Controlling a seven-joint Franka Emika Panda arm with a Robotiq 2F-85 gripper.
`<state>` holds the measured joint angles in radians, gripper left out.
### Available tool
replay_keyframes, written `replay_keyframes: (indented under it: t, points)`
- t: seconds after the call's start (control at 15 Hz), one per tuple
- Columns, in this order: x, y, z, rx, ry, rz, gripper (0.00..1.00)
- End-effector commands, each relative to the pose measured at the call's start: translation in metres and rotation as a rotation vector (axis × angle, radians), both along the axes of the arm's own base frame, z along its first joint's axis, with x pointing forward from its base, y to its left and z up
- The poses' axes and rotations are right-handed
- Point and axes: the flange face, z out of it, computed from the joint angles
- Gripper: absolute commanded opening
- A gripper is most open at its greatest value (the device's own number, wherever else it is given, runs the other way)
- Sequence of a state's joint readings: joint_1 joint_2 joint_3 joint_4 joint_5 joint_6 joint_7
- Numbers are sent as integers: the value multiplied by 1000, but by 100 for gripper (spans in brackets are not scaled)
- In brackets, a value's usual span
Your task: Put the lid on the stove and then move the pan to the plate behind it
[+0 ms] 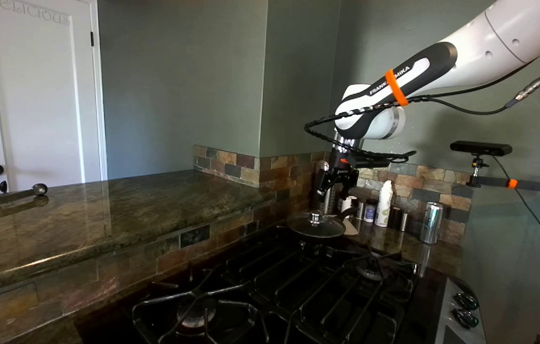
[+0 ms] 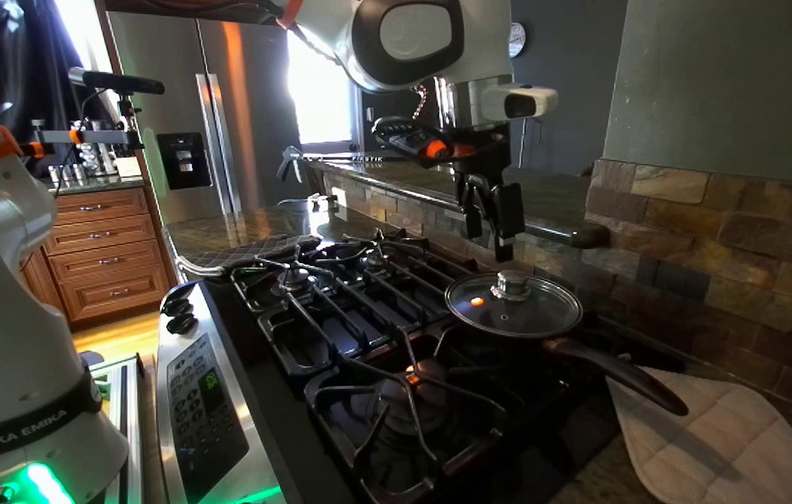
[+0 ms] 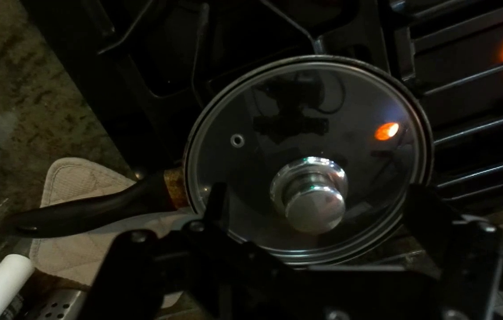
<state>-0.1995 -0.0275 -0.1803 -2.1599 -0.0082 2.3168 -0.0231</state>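
The lid [image 2: 543,311] is round glass with a silvery rim and a steel knob. It lies on the dark pan [image 2: 620,371] in both exterior views; the pan's handle points away from the grates. The pan rests at a back corner of the black stove [image 2: 360,315], near the tiled wall. My gripper [image 2: 490,241] hangs above the lid, fingers pointing down, apart from it. In the wrist view the open fingers [image 3: 317,189] stand on either side of the knob [image 3: 315,209], with nothing held. The pan's bowl is mostly hidden under the lid. I see no plate I can identify.
A pale quilted mat [image 2: 732,434] lies under the handle's end. Several bottles, including a white one [image 1: 384,205], and a steel canister [image 1: 431,222] stand on the counter beyond the pan. A raised stone ledge [image 1: 131,205] runs along the stove's back.
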Motion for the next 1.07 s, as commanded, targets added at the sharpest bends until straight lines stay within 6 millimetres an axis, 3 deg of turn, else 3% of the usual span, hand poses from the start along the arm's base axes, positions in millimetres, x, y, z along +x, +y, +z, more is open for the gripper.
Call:
replay_keyframes:
  t: [0.0, 1.0]
  points:
    - [1, 0, 1, 0, 0, 0, 100]
    - [52, 4, -33, -20, 43, 22, 100]
